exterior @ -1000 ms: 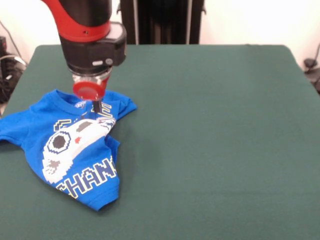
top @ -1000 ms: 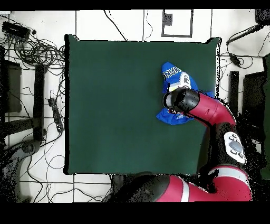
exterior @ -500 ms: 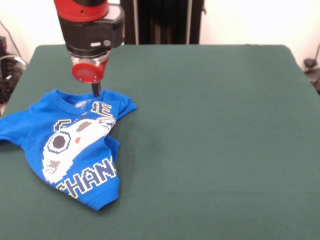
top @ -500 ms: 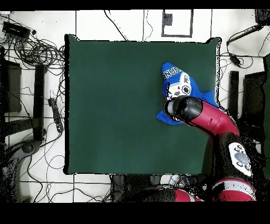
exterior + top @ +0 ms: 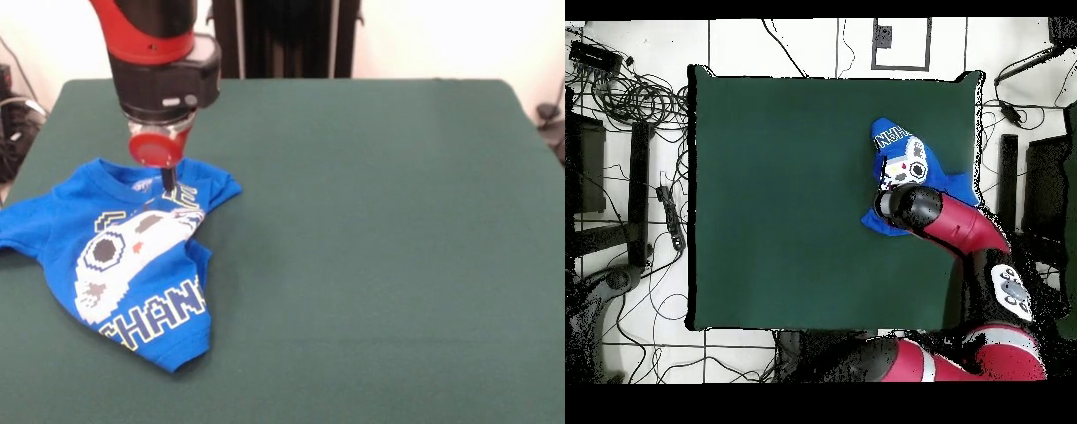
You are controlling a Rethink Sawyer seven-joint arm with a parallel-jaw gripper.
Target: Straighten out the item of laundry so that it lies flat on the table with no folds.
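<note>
Fingers: only a thin dark tip shows under the red disc of the gripper; whether the fingers are spread or closed cannot be told, nor whether the tip touches the cloth or hangs just above it.
Hidden parts: in the overhead view the arm's round wrist covers the gripper entirely, along with the collar end of the shirt; in the front view the arm is cut off at the top edge.
Gripper place: over the far part of the shirt, just below the collar, on the left half of the worktop in the front view.
Shirt: the blue T-shirt lies print side up near the left edge of the worktop, collar towards the far side, hem towards the near side.
Shirt state: not flat; the right side is folded inward along the print, so the lettering is partly swallowed and hard to read, and the hem curls at the near corner. One sleeve reaches left to the picture's edge, where it is cut off.
Worktop: the green worktop lies bare to the right of the shirt.
</note>
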